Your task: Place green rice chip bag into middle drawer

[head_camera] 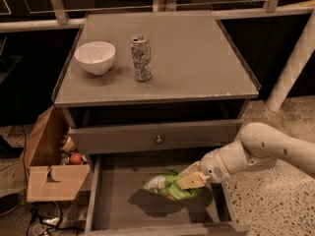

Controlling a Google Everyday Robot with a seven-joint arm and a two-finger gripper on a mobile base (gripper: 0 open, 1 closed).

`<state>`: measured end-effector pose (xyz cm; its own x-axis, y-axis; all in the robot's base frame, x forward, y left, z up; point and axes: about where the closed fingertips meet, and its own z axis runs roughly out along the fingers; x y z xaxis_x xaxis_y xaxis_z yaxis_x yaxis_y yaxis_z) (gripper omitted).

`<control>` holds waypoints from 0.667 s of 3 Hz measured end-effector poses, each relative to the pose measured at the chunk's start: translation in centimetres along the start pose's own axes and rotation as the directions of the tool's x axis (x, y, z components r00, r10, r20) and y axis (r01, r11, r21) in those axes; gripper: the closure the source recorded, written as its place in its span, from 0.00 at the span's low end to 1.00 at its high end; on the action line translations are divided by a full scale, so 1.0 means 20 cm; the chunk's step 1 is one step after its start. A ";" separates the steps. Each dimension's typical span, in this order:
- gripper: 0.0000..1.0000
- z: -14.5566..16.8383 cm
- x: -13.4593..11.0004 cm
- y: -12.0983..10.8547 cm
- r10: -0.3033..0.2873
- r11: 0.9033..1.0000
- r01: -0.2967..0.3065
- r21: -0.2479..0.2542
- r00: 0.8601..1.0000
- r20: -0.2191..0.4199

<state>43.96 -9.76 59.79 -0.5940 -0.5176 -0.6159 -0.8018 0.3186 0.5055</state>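
Note:
The green rice chip bag (165,185), lime-green foil with a white patch at its left end, hangs just above the floor of the open middle drawer (118,200), over its right half. My gripper (191,180) comes in from the right on a white arm and is shut on the bag's right end. The bag casts a shadow on the grey drawer floor below it. The drawer is pulled out wide, with low side walls.
The drawer with the brass knob (158,139) sits shut-in above. On the cabinet top stand a white bowl (95,57) and a silver patterned can (141,58). An open cardboard box (49,161) with small items stands at the left. A white post (291,63) rises at the right.

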 end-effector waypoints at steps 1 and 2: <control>1.00 0.06 0.03 -0.02 0.018 1.000 -0.018 -0.002 1.000 0.000; 1.00 0.12 0.06 -0.05 0.024 1.000 -0.023 0.012 1.000 -0.016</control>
<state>43.93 -8.82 57.17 -0.6116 -0.5224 -0.5942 -0.7884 0.3401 0.5125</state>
